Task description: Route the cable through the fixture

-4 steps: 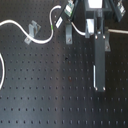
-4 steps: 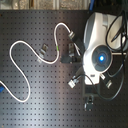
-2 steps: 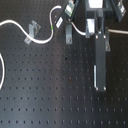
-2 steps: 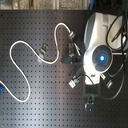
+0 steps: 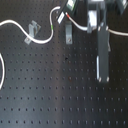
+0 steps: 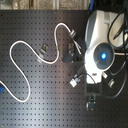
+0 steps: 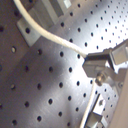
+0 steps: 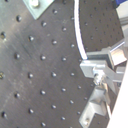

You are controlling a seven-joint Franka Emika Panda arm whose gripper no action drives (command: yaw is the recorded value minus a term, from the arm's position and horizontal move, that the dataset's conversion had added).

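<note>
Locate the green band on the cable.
In the first exterior view, the green band sits upper centre on the cable, between the two clips.

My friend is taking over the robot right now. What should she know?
Gripper: shut on the cable, as both wrist views show.
Cable: white, snaking across the black holed board. Its green band sits between the two small metal fixtures in the first exterior view.
Done: the cable is picked up and carried to the fixtures.
Left: I cannot tell whether it sits inside either fixture, so check that and finish threading.
</note>
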